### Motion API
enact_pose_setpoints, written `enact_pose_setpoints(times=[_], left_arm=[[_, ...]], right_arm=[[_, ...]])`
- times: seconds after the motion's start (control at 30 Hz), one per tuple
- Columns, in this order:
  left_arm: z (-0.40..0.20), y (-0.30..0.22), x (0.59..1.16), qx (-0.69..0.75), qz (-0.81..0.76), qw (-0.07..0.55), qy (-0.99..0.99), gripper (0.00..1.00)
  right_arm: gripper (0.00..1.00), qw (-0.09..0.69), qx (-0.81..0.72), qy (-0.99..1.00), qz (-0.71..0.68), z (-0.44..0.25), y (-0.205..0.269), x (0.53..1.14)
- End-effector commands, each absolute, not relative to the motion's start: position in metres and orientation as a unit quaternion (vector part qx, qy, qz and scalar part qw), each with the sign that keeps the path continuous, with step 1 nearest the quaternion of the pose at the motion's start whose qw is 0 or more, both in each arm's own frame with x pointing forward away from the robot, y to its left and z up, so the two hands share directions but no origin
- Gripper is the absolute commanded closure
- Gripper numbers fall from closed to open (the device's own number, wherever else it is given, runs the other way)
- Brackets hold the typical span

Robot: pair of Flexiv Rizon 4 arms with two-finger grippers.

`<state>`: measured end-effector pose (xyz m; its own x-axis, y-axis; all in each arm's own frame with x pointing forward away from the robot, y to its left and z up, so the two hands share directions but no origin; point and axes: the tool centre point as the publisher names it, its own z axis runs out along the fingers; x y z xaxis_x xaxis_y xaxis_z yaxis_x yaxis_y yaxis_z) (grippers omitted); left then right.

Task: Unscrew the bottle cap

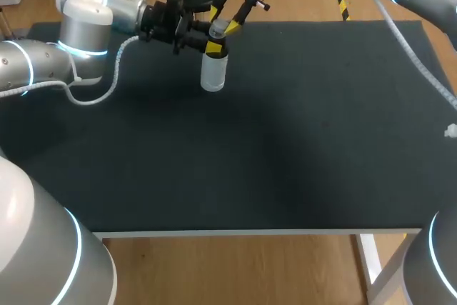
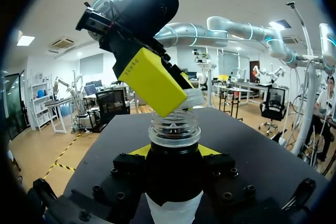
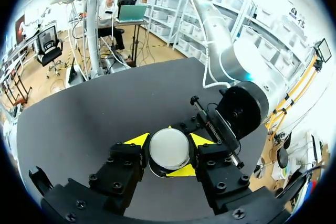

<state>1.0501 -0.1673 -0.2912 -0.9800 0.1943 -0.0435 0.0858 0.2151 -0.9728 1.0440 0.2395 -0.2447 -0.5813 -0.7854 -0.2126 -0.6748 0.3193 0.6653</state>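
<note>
1. Bottle (image 1: 213,73) stands upright on the table (image 1: 285,141), toward the far edge and left of centre.
2. Left gripper (image 1: 211,48) comes in level from the left. It is clenched on the bottle's dark upper band, with a yellow tip on either side, as the left wrist view shows (image 2: 173,153).
3. Bottle body below the band is white. The clear neck (image 2: 173,127) above the band shows bare threads.
4. Right gripper (image 1: 230,28) comes down from the far right onto the top of the bottle, tilted.
5. Right wrist view: white cap (image 3: 169,148) sits between the right gripper's (image 3: 169,141) two yellow tips, touched from both sides. The gripper is grasping the cap.
6. Left wrist view: one yellow finger of the right gripper (image 2: 152,80) lies against the cap (image 2: 193,98) at the top of the neck.
7. I cannot tell whether the cap is on the threads or free of them.
8. The two grippers sit close together, one above the other on the bottle.
</note>
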Motion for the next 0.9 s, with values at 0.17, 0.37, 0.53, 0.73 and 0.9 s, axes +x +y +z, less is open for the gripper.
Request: enact_pose_setpoints(times=[0.17, 0.37, 0.53, 0.73, 0.9], left_arm=[[-0.291, -0.167, 1.053, -0.092, 0.620, 0.047, -0.778, 1.00], [-0.291, -0.167, 1.053, -0.092, 0.620, 0.047, -0.778, 1.00], [-0.291, -0.167, 1.053, -0.092, 0.620, 0.047, -0.778, 1.00], [-0.291, -0.167, 1.053, -0.092, 0.620, 0.047, -0.778, 1.00], [-0.291, -0.167, 1.053, -0.092, 0.620, 0.047, -0.778, 1.00]], right_arm=[[1.00, 0.103, 0.447, -0.810, -0.367, -0.222, 0.232, 1.045], [1.00, 0.082, 0.378, -0.807, -0.447, -0.209, 0.215, 1.055], [1.00, 0.071, 0.326, -0.830, -0.447, -0.219, 0.191, 1.065], [1.00, 0.063, 0.281, -0.872, -0.396, -0.244, 0.169, 1.071], [1.00, 0.055, 0.252, -0.897, -0.360, -0.273, 0.161, 1.072]])
